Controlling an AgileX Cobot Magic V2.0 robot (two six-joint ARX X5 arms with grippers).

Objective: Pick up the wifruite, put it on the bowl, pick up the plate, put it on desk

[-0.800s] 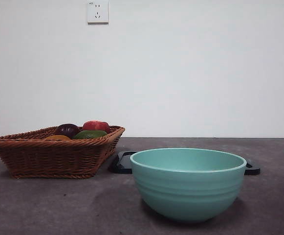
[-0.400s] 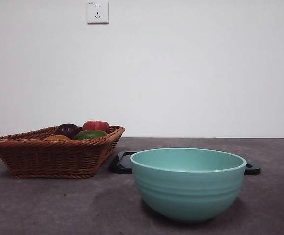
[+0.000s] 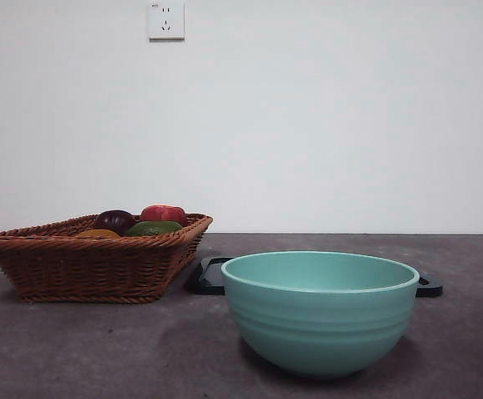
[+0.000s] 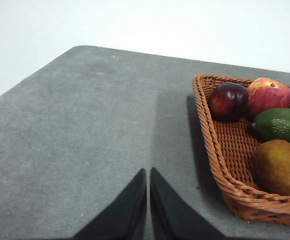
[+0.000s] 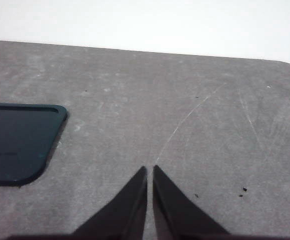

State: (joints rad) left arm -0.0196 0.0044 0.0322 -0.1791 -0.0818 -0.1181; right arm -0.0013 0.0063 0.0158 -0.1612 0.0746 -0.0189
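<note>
Mint-teal and ridged, the bowl (image 3: 320,312) stands nearest on the desk (image 3: 75,349), with nothing inside that I can see. Just behind it lies the dark plate (image 3: 210,276), flat on the desk. To the side sits the wicker basket (image 3: 83,262); the wifruite (image 4: 279,167) lies in it, beside the green fruit (image 4: 279,124), with the dark purple fruit (image 4: 228,101) and the red fruit (image 4: 268,95) further back. My left gripper (image 4: 148,172) hangs over bare desk near the basket, jaws together. My right gripper (image 5: 149,170) hangs beside the plate, jaws together too.
</note>
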